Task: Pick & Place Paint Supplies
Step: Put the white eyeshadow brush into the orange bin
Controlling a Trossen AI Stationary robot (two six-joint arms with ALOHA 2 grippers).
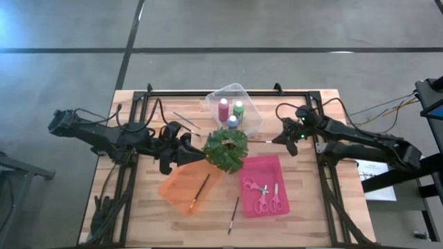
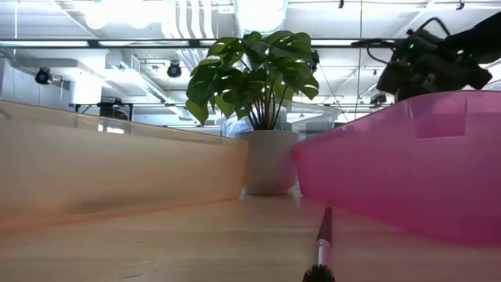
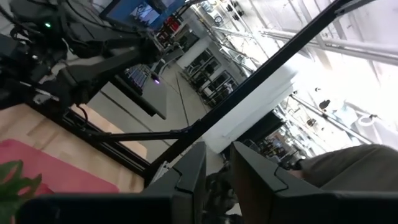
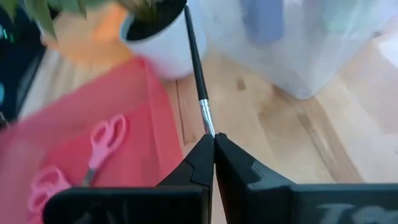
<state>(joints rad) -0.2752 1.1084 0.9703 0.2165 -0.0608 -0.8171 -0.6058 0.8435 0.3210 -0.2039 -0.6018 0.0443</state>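
Observation:
My right gripper (image 1: 284, 137) is shut on a thin dark-handled paintbrush (image 4: 194, 59) that points toward the plant's white pot (image 4: 158, 43). My left gripper (image 1: 190, 149) is raised beside the leafy plant (image 1: 225, 149); its fingers (image 3: 193, 171) stand a little apart with nothing showing between them. Three paint bottles, maroon (image 1: 223, 108), green (image 1: 238, 108) and blue-purple (image 1: 232, 122), stand in the clear tray (image 1: 252, 117). Two pink-handled scissors (image 1: 256, 187) lie in the pink tray (image 1: 277, 166). One brush (image 1: 201, 190) lies in the orange tray (image 1: 176, 187). My right gripper pinches the brush between its two fingertips at the bristle end, just past the silver ferrule (image 4: 207, 121). The fingers slant down from the table's right side and lie along the brush. The handle sticks straight out beyond them toward the pot and appears clear of the table.
A loose brush (image 1: 234, 214) lies on the wood near the front edge, seen close up in the low view as the brush (image 2: 322, 243). Another brush (image 1: 185, 119) lies left of the clear tray. A black frame (image 1: 318, 149) borders the table.

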